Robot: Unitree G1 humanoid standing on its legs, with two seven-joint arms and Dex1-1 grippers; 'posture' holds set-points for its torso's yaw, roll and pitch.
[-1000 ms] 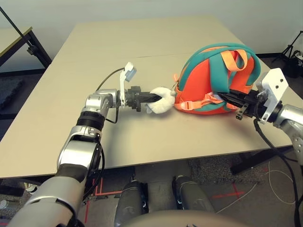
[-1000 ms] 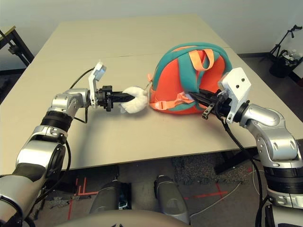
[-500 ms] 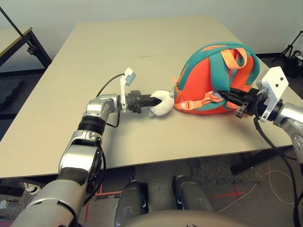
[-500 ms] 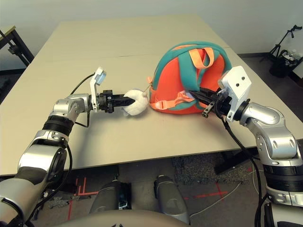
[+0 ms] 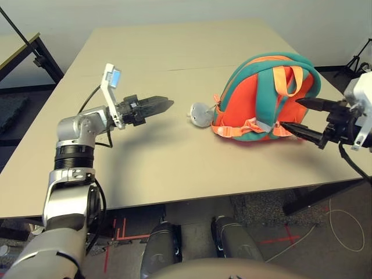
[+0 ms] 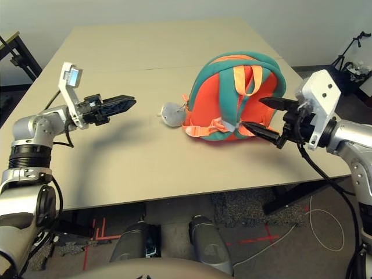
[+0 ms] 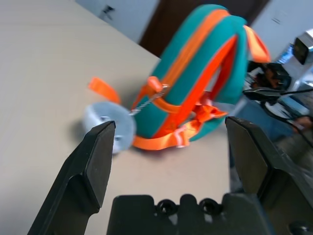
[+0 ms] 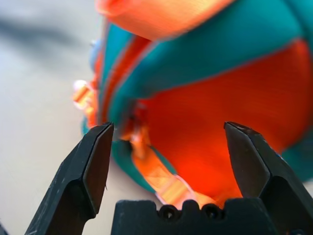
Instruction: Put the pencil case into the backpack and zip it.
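- While the backpack (image 5: 266, 96) stands on its bottom edge on the desk (image 5: 174, 58), strap side toward the robot, its soft fabric body looks light and padded; it would likely sag or tip under a push rather than hold firm.
- Good places to grip it, judging by the fabric, are the teal rim, the top loop or one of the orange straps (image 5: 288, 78); the smooth orange panel offers little to pinch.
- Hanging off its side on a short chain, the grey-white plush toy (image 5: 200, 114) lies on the desk just beside the bag; being soft and loosely tethered, it would drag the bag rather than steer it.
- Spread wide and holding nothing, the left hand (image 5: 156, 105) hovers above the desk, well apart from the toy and pointing toward it.
- Also spread wide and empty, the right hand (image 6: 261, 116) sits just beside the bag's right flank, one finger high and one low.
- As for the pencil case, it cannot be seen on the desk; whether it is inside the bag cannot be told.
- No brand, label or readable writing can be made out on the backpack or toy.
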